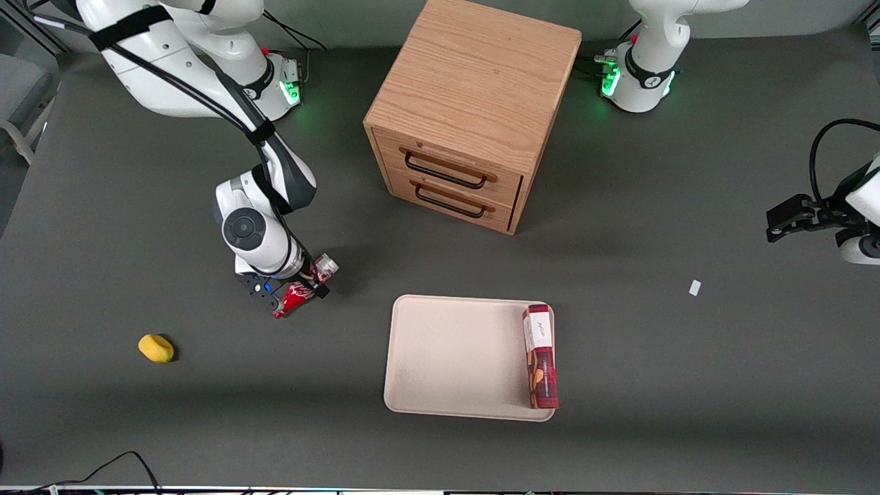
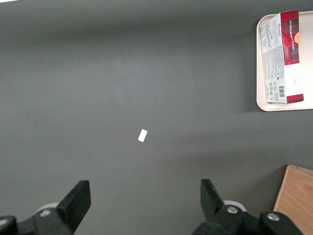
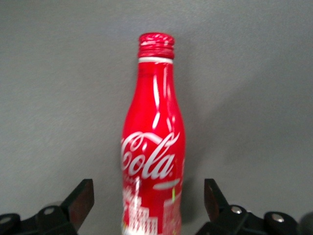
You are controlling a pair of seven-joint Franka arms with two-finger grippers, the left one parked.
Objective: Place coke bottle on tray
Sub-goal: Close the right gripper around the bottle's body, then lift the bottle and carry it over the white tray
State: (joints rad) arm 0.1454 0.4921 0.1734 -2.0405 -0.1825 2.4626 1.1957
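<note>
The dark grey table (image 1: 687, 172) carries a light oak two-drawer cabinet (image 1: 467, 103) at its far middle, and nearer the front camera than that lies the large flat beige tray (image 1: 454, 354) with rounded corners. A long red-and-white rectangular box (image 1: 540, 356) rests along the tray's edge toward the parked arm's end, leaving most of the tray bare. The slim red coke bottle (image 3: 154, 147) with white script lies on its side on the table, well apart from the tray toward the working arm's end, its silvery base pointing away from the front camera. The black two-finger gripper (image 1: 292, 289) is down over it with fingers spread wide, one on each side of the body and neither touching it. To my eye the grasp is the step in hand: close squarely on the broad part of the body rather than the tapering neck, since the glossy round surface may roll or slip. Lift clear before crossing, and aim for the bare part of the tray, away from the box. A small yellow rounded object (image 1: 156, 348) and a tiny white scrap (image 1: 694, 287) lie out of the way.
</note>
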